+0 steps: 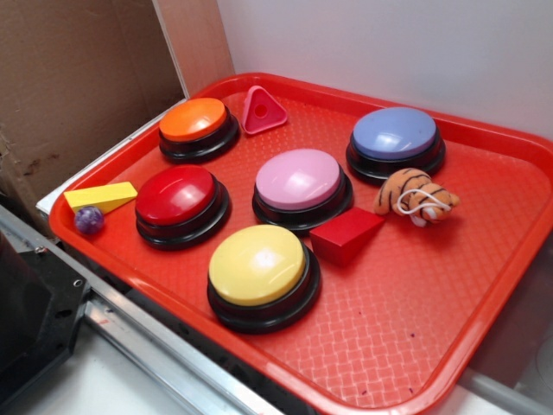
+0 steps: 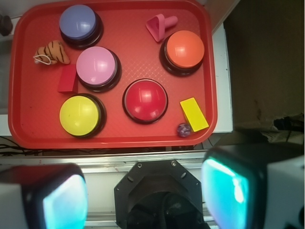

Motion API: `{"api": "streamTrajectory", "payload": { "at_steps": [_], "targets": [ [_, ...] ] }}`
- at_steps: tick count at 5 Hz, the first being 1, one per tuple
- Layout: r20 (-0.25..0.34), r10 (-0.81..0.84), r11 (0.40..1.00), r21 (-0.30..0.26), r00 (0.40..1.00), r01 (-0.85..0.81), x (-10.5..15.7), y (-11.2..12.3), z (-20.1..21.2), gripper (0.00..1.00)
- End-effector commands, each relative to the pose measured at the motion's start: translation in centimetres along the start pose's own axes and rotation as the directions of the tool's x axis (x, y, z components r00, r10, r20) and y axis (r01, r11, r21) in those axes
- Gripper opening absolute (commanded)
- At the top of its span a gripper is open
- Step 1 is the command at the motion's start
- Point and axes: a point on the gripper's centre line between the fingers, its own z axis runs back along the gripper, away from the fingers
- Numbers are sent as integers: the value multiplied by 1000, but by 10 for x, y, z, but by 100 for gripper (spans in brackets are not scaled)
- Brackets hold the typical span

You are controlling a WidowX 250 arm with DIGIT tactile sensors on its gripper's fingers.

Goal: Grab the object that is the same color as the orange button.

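Exterior view: a red textured plastic tray (image 1: pixel 415 363) carries five domed push buttons on black bases, spread so each can be pressed alone, and taking the pink domed button (image 1: pixel 301 179) at the middle as landmark, the round orange domed button (image 1: pixel 194 119) sits behind and to its left by the tray's far rim, while the small plush tiger with orange fur, black stripes and a white string loop (image 1: pixel 413 195) lies on its side just right of it, clear of every button and so open to a grasp from above; a red wedge block (image 1: pixel 346 234) lies just in front of the pink button, its corner right up against the tiger, and no arm shows here. Wrist view: looking down from beyond the tray's near edge, the tiger (image 2: pixel 51 52) appears up and left of the pink button (image 2: pixel 97 66), the orange button (image 2: pixel 184 48) well to its right; the gripper (image 2: pixel 145 191) hangs short of the tray with its two pale fingers (image 2: pixel 228 188) spread wide, holding nothing, likely still high because the reach toward the tiger has not begun
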Motion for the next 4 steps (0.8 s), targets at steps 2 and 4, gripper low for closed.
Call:
{"api": "streamTrajectory", "payload": {
  "at_steps": [2,4],
  "targets": [
    [41,-251,968,13,967,251,28,-9,-14,100],
    [134,-688,725,85,714,683,81,-52,-56,100]
  ]
}}
